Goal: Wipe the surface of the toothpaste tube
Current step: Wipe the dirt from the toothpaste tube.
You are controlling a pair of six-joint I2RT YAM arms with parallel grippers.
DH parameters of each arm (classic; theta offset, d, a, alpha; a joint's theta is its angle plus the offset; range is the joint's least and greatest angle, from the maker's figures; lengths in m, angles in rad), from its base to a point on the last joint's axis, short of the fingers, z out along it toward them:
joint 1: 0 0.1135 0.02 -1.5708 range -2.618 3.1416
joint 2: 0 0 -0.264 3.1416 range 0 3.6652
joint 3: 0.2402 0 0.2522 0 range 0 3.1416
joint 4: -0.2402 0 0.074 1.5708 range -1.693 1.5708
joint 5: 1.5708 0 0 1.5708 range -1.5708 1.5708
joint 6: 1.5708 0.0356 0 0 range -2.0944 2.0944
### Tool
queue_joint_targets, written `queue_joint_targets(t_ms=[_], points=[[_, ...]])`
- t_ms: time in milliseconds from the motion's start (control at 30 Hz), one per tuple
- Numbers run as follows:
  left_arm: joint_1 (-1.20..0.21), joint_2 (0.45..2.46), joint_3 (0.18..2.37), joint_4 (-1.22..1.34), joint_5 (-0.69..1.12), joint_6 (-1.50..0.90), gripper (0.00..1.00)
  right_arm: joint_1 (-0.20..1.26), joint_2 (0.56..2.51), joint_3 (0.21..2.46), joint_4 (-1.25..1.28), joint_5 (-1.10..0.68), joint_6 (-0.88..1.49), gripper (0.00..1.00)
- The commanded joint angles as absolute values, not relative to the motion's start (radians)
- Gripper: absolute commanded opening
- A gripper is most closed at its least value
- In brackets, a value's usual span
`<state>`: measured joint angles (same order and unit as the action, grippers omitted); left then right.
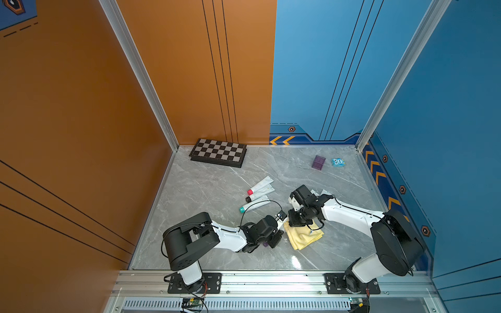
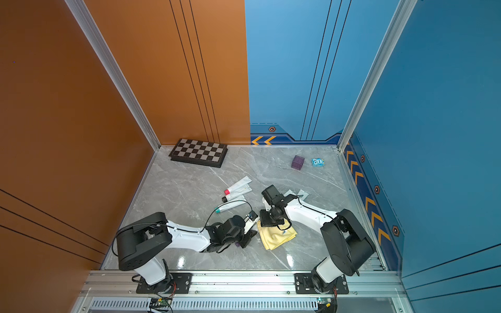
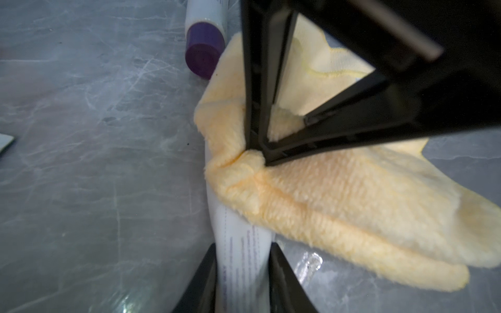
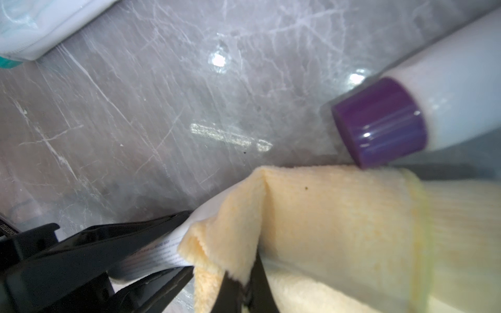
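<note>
The toothpaste tube [image 3: 244, 271] is at about 5 o'clock from the centre of the worktop [image 1: 206, 189], mostly hidden under the arms in both top views. Whether it rests on the surface or is slightly raised cannot be told. The left claw [image 3: 242, 246] is clenched on its printed body, one finger on each side. The rest of the tube runs under a folded yellow cloth [image 3: 339, 195], which spreads toward 4 o'clock. The right claw [image 4: 245, 290] is pinched tight on a bunched corner of that cloth, directly over the tube.

Step in hand, by judgement: the wipe itself, with the tube anchored and the cloth laid on it. How much surface is already wiped cannot be told.

The next move calls for a stroke of the cloth along the tube, away from the left claw, with that grip firm so the tube does not slide. A purple-capped tube [image 4: 379, 122] lies just beside the cloth edge — the stroke should clear it. Three more tubes [image 1: 259, 193] lie close together at 11 o'clock.
</note>
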<state>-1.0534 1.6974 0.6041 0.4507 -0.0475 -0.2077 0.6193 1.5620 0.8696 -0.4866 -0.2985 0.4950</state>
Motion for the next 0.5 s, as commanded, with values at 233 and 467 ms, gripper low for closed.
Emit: queue_joint_targets(t_ms=[233, 467], points=[[-1.057, 1.795, 0.545, 0.242, 0.02, -0.208, 0.29, 0.622, 1.665, 0.82, -0.317, -0.487, 0.54, 0.0], [-1.057, 1.801, 0.542, 0.249, 0.022, -0.21, 0.28, 0.614, 1.686, 0.818, -0.377, -0.315, 0.517, 0.0]])
